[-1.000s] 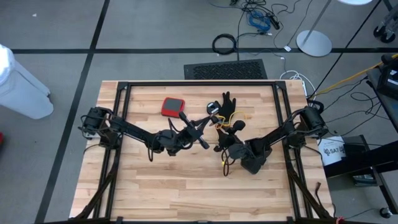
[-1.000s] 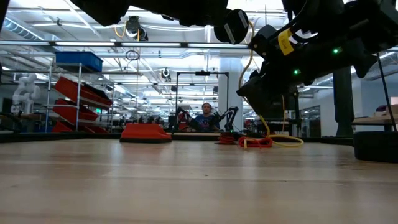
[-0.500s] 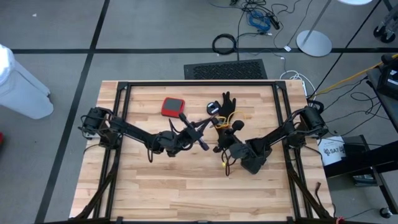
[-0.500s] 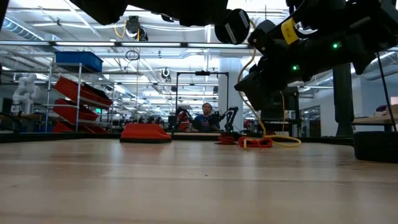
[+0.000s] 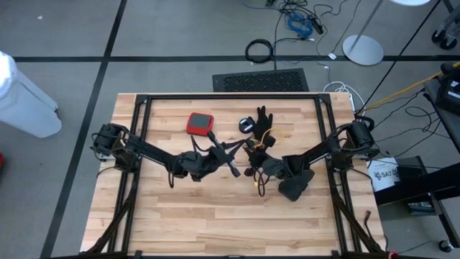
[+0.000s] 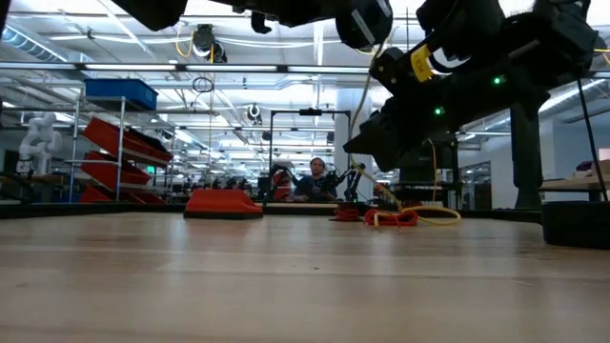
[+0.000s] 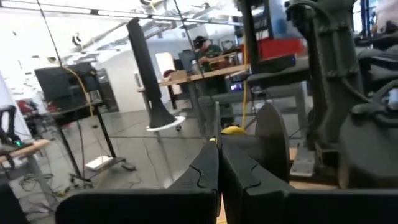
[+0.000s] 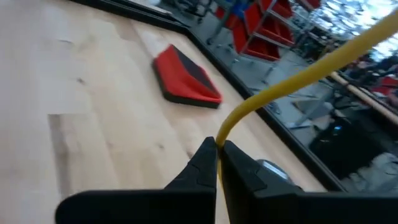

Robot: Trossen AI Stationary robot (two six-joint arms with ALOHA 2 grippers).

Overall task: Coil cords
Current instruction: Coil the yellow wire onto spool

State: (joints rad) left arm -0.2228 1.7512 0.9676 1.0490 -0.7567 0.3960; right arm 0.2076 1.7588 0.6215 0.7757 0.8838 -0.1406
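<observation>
**Yellow cord pinched above mid-counter**

Two thin cords were counted: one yellow cord (image 8: 292,81) and one red-orange cord (image 6: 393,218), heaped near the black glove (image 5: 263,117) toward the counter's (image 5: 180,216) far edge. The right claw (image 8: 217,149) was closed on the yellow cord; the left claw (image 7: 219,149) was closed, its contents unclear. The near half of the counter lay open.

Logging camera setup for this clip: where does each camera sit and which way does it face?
High: overhead, straight down; both arms, table.
Low: tabletop height, facing the room; arms overhead.
Left wrist: looks past the left gripper, shut.
Right wrist: looks past the right gripper, shut on the yellow cord.
Shared: red pad.
</observation>
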